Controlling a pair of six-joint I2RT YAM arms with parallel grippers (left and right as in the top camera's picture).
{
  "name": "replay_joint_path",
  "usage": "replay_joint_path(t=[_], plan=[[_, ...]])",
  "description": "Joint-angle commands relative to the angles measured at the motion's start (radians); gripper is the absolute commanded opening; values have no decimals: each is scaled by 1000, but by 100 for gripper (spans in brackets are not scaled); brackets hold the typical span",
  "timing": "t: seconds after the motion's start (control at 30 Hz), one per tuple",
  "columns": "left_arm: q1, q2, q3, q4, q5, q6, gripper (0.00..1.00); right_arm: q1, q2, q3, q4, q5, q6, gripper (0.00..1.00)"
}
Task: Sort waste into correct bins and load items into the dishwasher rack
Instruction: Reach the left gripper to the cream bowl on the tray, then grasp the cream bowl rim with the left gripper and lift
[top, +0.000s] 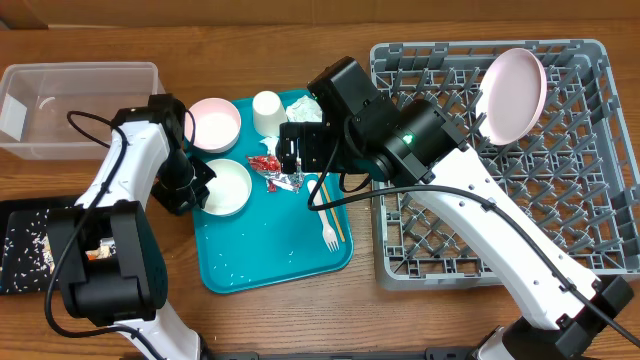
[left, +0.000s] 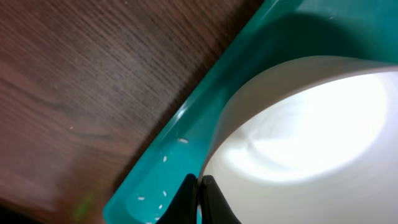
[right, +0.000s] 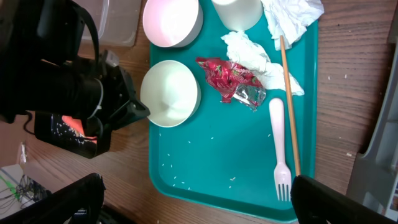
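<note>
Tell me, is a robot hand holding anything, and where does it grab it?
The left gripper is shut on the rim of the small white bowl on the teal tray. The right gripper is open and holds nothing.

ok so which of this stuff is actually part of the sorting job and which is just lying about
Job: front bowl, back bowl, cup, fork, chopsticks, plate already in the dishwasher rack; napkins, foil wrapper, stray rice as waste; clear tub and black tray as bins.
Just there: teal serving tray, wooden table.
</note>
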Motion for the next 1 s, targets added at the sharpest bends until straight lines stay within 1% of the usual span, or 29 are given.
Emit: replay_joint_path(t=[0.0, 0.1, 0.2, 0.37, 0.57, 0.63, 0.77, 0.97], plan=[[0, 8, 76, -51, 4, 5, 4, 1, 1, 2, 6, 5, 1, 100], [0, 2, 143, -123, 11, 8, 4, 1, 1, 2, 6, 6, 1, 100], [0, -13, 194, -165, 55, 51, 4, 1, 1, 2, 6, 6, 1, 100], [0, -79, 225, -190, 166, 111, 4, 1, 1, 2, 6, 6, 1, 100], [0, -206, 225, -220, 326, 206, 4, 1, 1, 2, 6, 6, 1, 100], [0, -248, 225, -224, 341, 223, 4, 1, 1, 2, 6, 6, 1, 100], [2, -323, 225, -216, 321, 225, 4, 1, 1, 2, 6, 6, 1, 100], [-2, -352, 225, -265, 341, 227, 4, 1, 1, 2, 6, 6, 1, 100]])
